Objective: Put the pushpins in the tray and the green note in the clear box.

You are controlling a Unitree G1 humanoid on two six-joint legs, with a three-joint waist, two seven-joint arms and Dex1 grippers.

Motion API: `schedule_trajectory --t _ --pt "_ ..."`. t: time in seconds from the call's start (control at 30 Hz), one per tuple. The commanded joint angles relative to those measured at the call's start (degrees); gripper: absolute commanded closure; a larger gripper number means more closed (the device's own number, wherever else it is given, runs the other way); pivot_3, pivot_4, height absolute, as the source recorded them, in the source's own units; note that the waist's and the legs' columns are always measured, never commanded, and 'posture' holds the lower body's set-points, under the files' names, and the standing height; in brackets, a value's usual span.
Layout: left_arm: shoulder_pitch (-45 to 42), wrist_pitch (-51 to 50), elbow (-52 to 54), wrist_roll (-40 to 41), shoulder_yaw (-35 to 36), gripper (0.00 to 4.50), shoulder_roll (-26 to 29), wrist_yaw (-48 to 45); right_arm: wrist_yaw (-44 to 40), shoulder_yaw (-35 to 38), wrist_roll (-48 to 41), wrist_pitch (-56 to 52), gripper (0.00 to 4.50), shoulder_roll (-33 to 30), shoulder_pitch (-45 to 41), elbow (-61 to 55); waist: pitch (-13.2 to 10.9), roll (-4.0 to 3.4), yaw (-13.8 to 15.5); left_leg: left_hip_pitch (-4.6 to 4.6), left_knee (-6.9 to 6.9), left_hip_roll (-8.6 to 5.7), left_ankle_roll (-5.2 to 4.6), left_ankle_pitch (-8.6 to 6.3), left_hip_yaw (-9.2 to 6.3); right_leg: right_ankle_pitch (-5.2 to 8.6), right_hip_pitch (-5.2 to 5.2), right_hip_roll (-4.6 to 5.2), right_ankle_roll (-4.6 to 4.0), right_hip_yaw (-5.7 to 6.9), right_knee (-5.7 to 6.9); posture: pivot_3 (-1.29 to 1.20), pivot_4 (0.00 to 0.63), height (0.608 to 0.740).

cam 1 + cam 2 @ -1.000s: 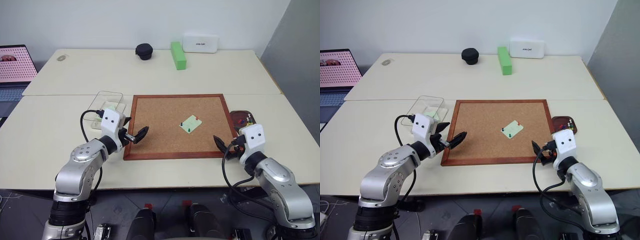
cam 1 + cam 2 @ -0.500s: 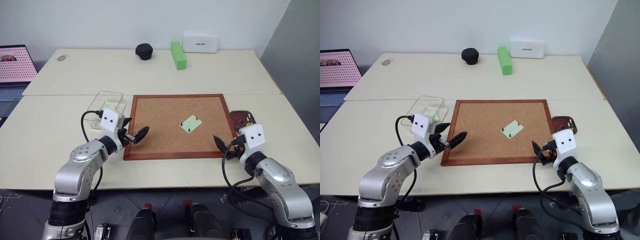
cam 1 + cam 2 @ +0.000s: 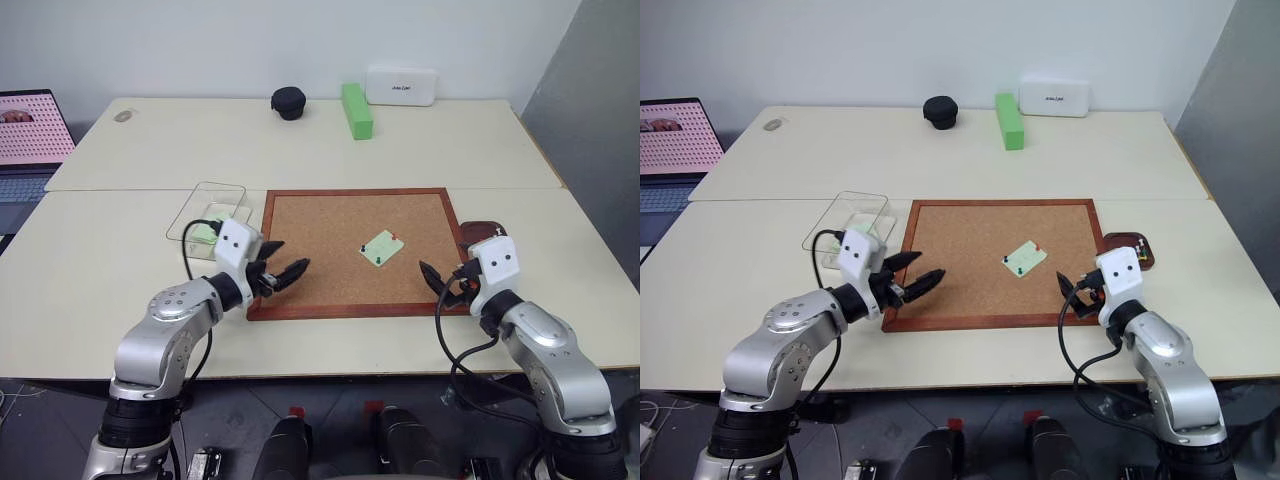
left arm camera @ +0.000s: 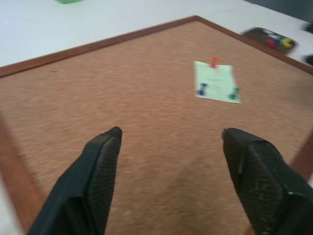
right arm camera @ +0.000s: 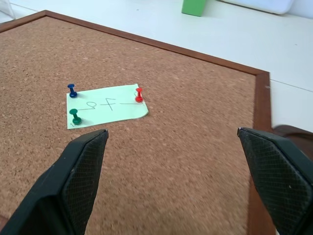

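The green note (image 5: 105, 106) lies pinned on the corkboard (image 3: 330, 260) by red, green and blue pushpins (image 5: 139, 94). The left pincer (image 3: 285, 273) and right pincer (image 3: 437, 281), both open and empty, hover at the board's near corners.

Pale-green note (image 5: 105, 106) carries red (image 5: 139, 94), dark-green (image 5: 75, 116) and blue (image 5: 72, 90) pushpins on a speckled brown corkboard (image 3: 330, 255) framed reddish.
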State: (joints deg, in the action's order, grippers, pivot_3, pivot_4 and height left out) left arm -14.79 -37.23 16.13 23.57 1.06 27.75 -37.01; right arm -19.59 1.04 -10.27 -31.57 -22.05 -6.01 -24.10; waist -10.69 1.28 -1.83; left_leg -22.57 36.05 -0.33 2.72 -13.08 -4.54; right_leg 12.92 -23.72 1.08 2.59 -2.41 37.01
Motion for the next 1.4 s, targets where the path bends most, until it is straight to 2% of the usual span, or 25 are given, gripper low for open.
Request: schedule_trajectory --t 0.03,0.17,0.23,0.47,0.83,1.13,1.4 --pt "-4.91 3.99 -3.82 -1.26 -3.22 1.97 -0.42 -3.28 -1.63 -1.08 0.91 4.24 0.0 -0.12 -4.33 4.54 0.0 0.0 0.0 0.0 0.01 0.0 0.0 0.0 0.0 0.0 0.0 0.0 0.0 0.01 0.01 0.0 0.15 0.74" --pt "-8.25 6.81 -8.87 -2.27 -4.87 2.74 -1.77 -4.87 -2.13 -2.61 1.79 6.55 0.0 0.61 -7.68 8.67 0.0 0.0 -0.06 0.01 0.04 -0.02 -0.01 0.01 0.02 -0.01 0.04 -0.01 0.01 -0.01 0.0 0.0 0.15 0.74" --pt "-9.45 8.06 -11.04 -2.58 -5.48 3.27 -2.44 -5.8 -2.09 -2.95 1.92 7.33 0.0 1.29 -8.97 10.51 0.0 0.0 -0.07 0.02 0.01 0.0 -0.01 0.0 0.01 -0.01 0.03 -0.01 0.01 0.0 0.01 0.0 0.15 0.74" --pt "-11.12 11.89 -17.05 -4.18 -7.18 4.39 -4.38 -7.76 -1.56 -4.51 3.3 9.96 0.0 3.91 -12.06 16.52 0.0 0.0 -0.06 -0.01 0.01 -0.01 -0.01 0.0 0.0 -0.02 0.01 0.0 0.01 -0.01 0.02 0.0 0.15 0.74" --pt "-13.38 13.74 -24.43 -7.55 -9.95 4.45 -7.59 -8.19 -1.91 -5.49 4.88 14.48 0.0 7.74 -18.6 28.41 0.0 0.0 -0.04 0.0 0.02 -0.03 -0.01 0.01 0.01 -0.03 0.0 0.01 0.01 -0.02 0.05 0.0 0.15 0.74" --pt "-11.83 16.1 -33.25 -11.74 -13.39 4.45 -7.85 -10.74 -1.67 -4.72 5.12 17.89 0.0 9.43 -23.07 37.8 0.04 -0.06 -0.07 0.1 0.02 -0.03 -0.01 0.01 0.02 -0.03 0.07 0.0 0.0 -0.04 0.08 0.0 0.15 0.74" --pt "-11.72 16.71 -33.58 -12.31 -13.25 4.45 -7.82 -11.39 -2.14 -4.65 5.17 19.06 0.0 9.7 -25.0 41.74 0.1 -0.14 -0.22 0.59 -0.03 -0.01 -0.02 0.0 0.05 -0.01 0.48 -0.01 0.0 -0.07 0.07 0.0 0.15 0.74"
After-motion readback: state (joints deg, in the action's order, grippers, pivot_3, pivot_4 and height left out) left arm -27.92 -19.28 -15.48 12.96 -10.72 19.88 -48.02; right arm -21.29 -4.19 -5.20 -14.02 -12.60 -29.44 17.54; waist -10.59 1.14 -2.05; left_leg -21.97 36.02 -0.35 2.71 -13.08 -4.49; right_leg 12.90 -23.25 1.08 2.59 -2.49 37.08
